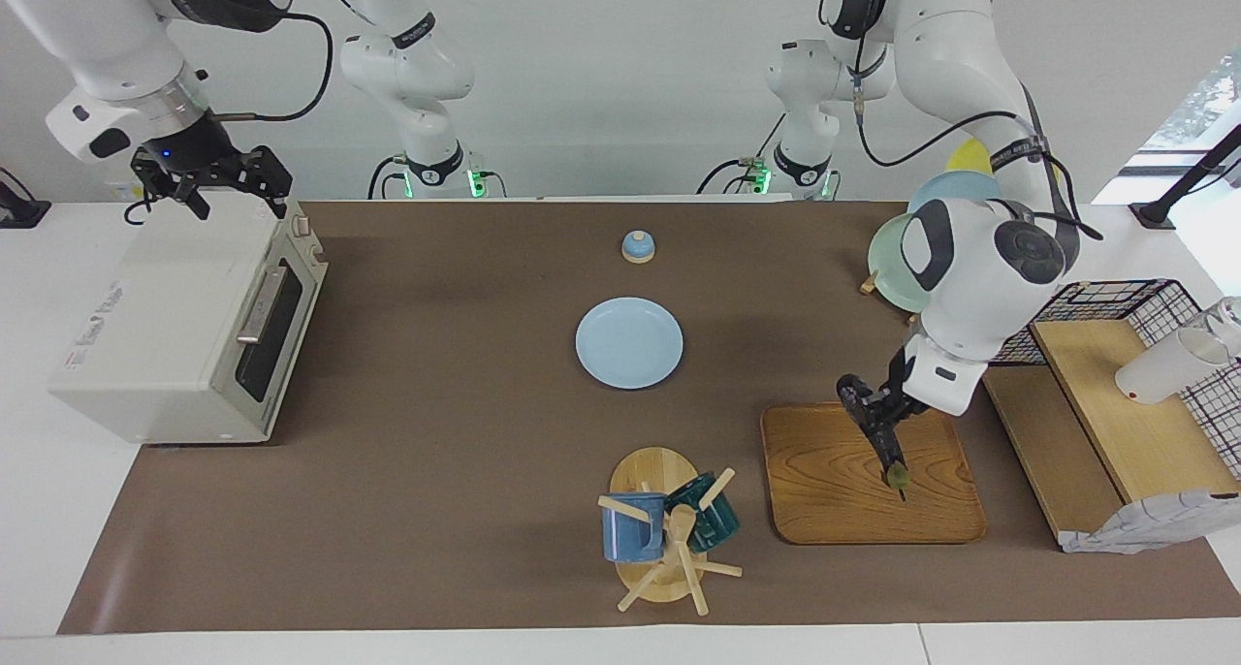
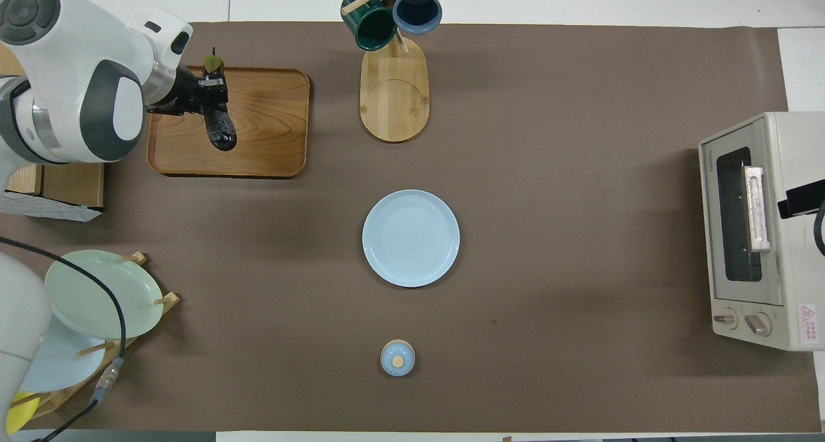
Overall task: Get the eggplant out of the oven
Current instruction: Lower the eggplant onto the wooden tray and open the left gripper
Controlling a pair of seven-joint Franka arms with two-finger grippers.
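The dark, slim eggplant (image 1: pixel 888 450) (image 2: pixel 220 130) hangs tilted over the wooden tray (image 1: pixel 834 490) (image 2: pixel 264 133), greenish stem end lowest. My left gripper (image 1: pixel 877 418) (image 2: pixel 209 91) is shut on its middle. I cannot tell whether the stem touches the tray. The off-white oven (image 1: pixel 165 326) (image 2: pixel 773 236) stands at the right arm's end of the table with its glass door shut. Up in the air over the oven's top hangs my right gripper (image 1: pixel 228 185), open and empty; only a black edge of it shows in the overhead view.
A light blue plate (image 1: pixel 629 343) (image 2: pixel 410 238) lies mid-table, with a small blue lid (image 1: pixel 638 247) (image 2: pixel 397 357) nearer the robots. A mug rack (image 1: pixel 664 529) (image 2: pixel 393 75) stands beside the tray. A plate rack (image 2: pixel 97 294) and a wire basket shelf (image 1: pixel 1115 301) stand at the left arm's end.
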